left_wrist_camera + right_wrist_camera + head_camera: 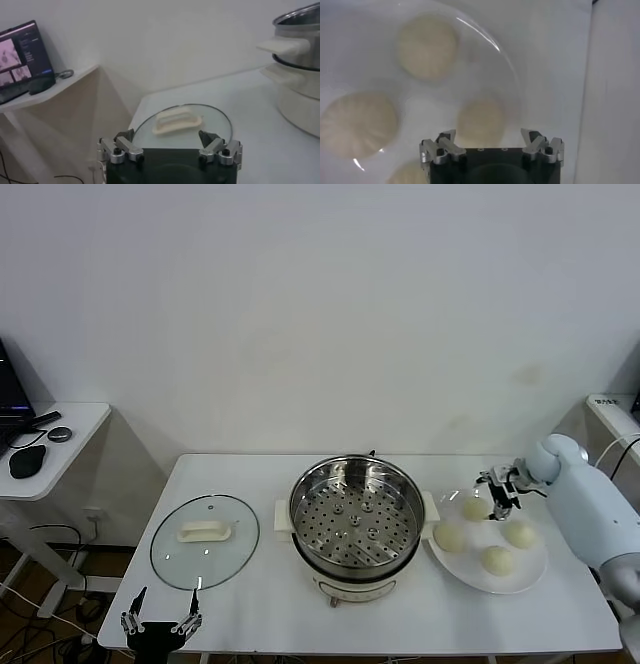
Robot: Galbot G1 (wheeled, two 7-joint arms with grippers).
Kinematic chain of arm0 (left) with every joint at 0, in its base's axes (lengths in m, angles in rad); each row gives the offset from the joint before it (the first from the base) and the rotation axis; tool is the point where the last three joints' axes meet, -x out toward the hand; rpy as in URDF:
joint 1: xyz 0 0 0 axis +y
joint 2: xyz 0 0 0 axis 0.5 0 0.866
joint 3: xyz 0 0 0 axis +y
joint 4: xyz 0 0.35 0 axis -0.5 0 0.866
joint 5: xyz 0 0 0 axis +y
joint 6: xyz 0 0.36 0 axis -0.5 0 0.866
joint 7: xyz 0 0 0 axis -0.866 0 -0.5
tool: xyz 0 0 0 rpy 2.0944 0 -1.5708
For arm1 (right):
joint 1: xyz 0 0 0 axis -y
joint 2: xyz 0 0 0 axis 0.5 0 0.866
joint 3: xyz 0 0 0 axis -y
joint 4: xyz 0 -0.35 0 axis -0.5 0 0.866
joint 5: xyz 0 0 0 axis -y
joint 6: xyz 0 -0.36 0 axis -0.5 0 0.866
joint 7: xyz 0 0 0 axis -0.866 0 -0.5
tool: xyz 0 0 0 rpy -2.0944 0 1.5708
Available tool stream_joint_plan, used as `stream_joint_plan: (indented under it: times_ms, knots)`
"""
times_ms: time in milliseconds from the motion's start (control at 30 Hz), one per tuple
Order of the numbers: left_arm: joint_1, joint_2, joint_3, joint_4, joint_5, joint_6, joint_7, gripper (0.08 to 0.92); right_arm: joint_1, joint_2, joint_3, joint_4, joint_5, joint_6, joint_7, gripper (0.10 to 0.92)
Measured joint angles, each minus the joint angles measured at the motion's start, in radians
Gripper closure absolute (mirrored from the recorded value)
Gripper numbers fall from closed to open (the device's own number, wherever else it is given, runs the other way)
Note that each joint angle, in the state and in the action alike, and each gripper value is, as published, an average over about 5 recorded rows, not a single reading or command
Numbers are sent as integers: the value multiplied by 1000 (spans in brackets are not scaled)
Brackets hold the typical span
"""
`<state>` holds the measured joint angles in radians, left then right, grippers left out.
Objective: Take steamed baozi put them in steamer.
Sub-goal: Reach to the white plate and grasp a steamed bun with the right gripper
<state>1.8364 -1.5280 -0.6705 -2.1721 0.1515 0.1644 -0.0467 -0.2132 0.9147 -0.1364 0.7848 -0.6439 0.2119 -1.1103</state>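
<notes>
The steamer (355, 519) is a shiny steel pot with an empty perforated tray, standing mid-table on a white base; its side also shows in the left wrist view (300, 65). Several cream-white baozi lie on a white plate (470, 576) to its right, among them one at the far side (474, 508) and one at the near side (497, 560). My right gripper (500, 489) hovers open over the plate's far part, above a baozi (481, 120), with nothing between its fingers (491, 142). My left gripper (160, 619) waits open at the table's front left corner (170, 145).
A round glass lid (205, 539) with a cream handle (177, 121) lies flat left of the steamer. A side table (50, 449) with a laptop (25, 55) and a mouse stands off to the left. A white wall is behind.
</notes>
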Motion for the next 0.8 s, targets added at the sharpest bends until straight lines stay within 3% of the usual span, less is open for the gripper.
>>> stream_joint_plan:
  times_ms: [600,800]
  knots:
    - [1,-3,5,6,3,0,1,177,-10,21,0,-26,-11,-47,7,204]
    - [1,-2,5,7,3,0,2,177,-6,30,2,-39,-17,-51,11,267]
